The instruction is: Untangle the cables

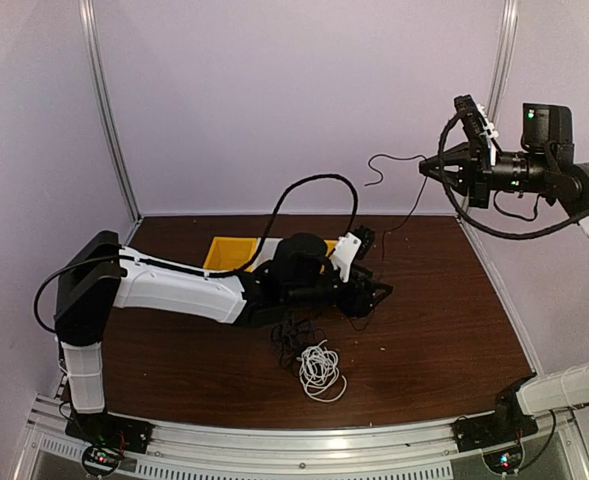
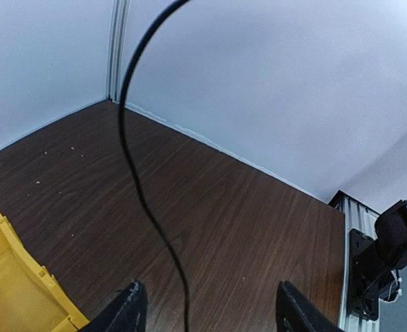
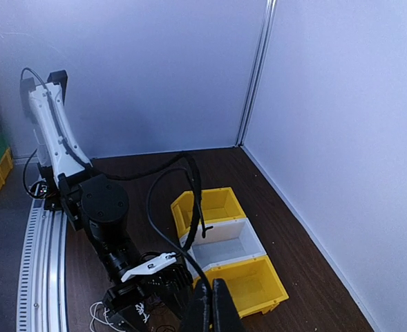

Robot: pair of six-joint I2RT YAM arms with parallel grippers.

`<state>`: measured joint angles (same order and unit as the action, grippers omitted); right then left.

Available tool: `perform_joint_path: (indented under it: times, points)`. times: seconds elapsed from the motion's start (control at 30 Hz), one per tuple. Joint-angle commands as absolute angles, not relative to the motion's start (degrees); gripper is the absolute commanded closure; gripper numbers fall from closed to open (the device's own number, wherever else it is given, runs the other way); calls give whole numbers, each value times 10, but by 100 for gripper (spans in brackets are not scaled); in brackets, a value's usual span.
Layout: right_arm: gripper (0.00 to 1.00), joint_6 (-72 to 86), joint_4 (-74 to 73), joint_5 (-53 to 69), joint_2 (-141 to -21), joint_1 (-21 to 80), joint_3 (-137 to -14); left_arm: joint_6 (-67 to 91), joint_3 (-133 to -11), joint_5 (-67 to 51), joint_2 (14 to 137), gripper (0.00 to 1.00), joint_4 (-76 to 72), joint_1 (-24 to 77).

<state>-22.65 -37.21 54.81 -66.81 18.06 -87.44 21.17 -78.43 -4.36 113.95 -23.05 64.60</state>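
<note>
- Right pincer (image 1: 426, 168) is clamped tight on the black cable (image 2: 122, 124). It hangs high in the air, up and to the right of the bin row (image 3: 227, 243).
- From those tips the cable drops to the table (image 1: 444, 320) just right of the bins, and a short loose end curls off the other side.
- Left pincer (image 2: 210, 312) is spread wide with nothing in it. It sits well above the table just right of the bins, and the black cable rises between its fingers (image 2: 130, 311), touching neither as far as I can see.
- On the right wrist camera I count three bins side by side: yellow, white, yellow. Each shows only its own bare floor.
- The white coil (image 1: 320, 372) lies in front of the bins, toward the arm bases.
- The dark tangle (image 1: 292, 338) sits between that coil and the bins. I can't count its strands.
- The bins sit close to the back wall (image 1: 274, 100). Right of them the brown tabletop runs open to the side wall.
- Two arms are in view, with one white cable and one lifted black one.
</note>
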Motion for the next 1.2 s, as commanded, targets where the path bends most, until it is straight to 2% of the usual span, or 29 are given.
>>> perform_joint_path:
  times: [0.0,0.4,0.53,0.7,0.83,0.97,1.17]
  points:
    - [100,-215,-355,573,-660,178,-864,227,-801,-73,1151,37,-310,631]
    - [100,-213,-356,585,-655,178,-853,279,-823,-111,1192,60,-375,585]
    - [100,-214,-355,584,-654,178,-846,278,-832,-142,1202,62,-393,584]
    - [100,-215,-354,582,-656,178,-841,275,-834,-152,1204,75,-399,584]
    - [100,-213,-351,583,-657,178,-836,274,-835,-156,1204,75,-399,580]
    - [100,-212,-350,584,-660,178,-837,273,-846,-165,1209,68,-392,578]
    - [100,-206,-347,587,-663,178,-840,273,-867,-167,1223,71,-386,573]
